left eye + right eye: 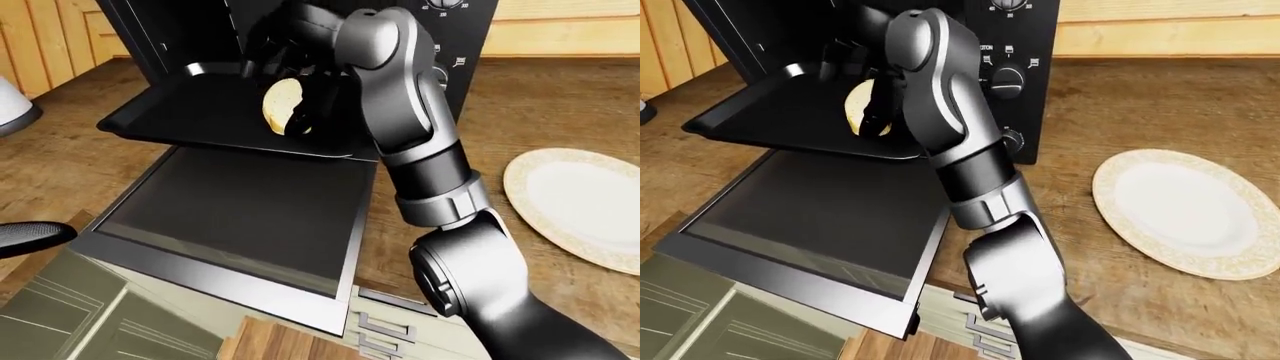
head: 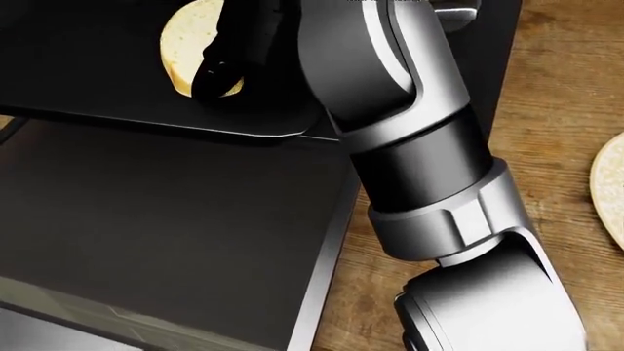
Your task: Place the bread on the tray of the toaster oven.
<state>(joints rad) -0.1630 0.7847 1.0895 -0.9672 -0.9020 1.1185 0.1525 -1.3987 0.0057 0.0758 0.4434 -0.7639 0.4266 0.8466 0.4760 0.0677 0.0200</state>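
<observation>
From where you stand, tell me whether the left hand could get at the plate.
Probably not: the plate lies on the counter at the view's right, beyond the right arm, and the left hand is not clearly in view.

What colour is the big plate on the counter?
The plate is white in the middle with a pale gold patterned rim. It shows best in the right-eye view.
</observation>
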